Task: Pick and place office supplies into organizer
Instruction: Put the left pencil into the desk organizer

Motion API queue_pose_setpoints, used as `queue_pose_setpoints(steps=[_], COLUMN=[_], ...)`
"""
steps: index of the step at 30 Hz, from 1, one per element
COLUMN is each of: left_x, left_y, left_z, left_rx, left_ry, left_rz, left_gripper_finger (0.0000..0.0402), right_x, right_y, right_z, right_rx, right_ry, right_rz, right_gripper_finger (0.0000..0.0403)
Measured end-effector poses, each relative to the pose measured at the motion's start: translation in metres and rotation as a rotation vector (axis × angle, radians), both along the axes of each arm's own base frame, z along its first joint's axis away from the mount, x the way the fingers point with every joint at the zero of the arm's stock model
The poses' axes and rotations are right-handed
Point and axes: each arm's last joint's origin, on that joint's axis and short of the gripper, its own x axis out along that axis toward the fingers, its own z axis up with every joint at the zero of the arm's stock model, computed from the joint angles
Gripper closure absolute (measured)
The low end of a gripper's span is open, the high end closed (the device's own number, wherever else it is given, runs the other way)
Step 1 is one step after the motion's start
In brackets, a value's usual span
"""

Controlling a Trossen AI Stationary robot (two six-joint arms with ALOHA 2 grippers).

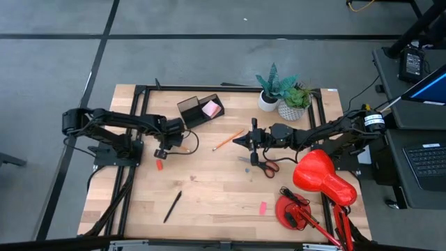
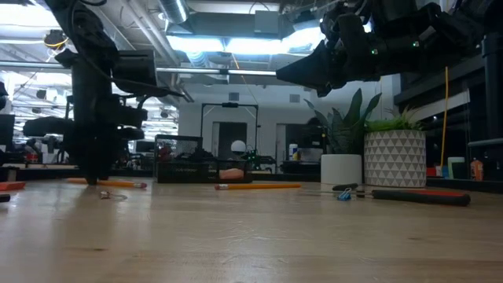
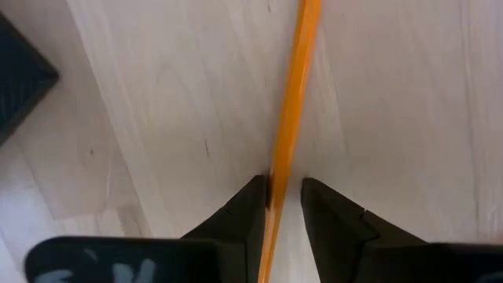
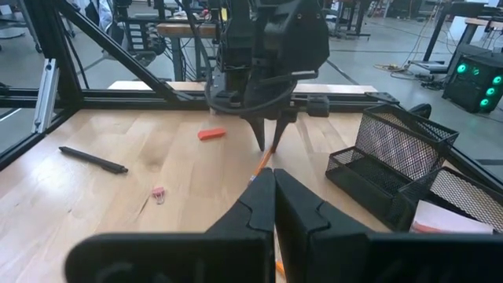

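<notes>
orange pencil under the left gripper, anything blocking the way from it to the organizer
Nothing visible does. The left gripper has its fingers on either side of the orange pencil on the table. The organizer sits just beyond it toward the table's far edge, and only bare wood and part of the left arm itself show between them in the high view.

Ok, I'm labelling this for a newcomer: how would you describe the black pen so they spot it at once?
Start at the wooden table, on the left arm's side, toward the edge opposite the plants. The pen lies there alone on bare wood: a thin black stick, unlike the small red eraser nearby.
</notes>
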Motion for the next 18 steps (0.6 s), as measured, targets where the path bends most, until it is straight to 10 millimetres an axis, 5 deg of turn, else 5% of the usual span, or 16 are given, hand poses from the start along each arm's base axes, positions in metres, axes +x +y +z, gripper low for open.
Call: queue_pose_setpoints(steps=[18], left_x=[0.0007], left_y=[-0.0001], left_z=[0.0011], left_rx=[-0.005], left_ry=[-0.016], left_rz=[0.01], left_gripper_finger=[0.0327], right_x=[0.0], right_y=[0.0001], right_z=[0.0], right_rx=[0.0], right_ry=[0.0], right_rz=[0.0], right_gripper_finger=[0.0396])
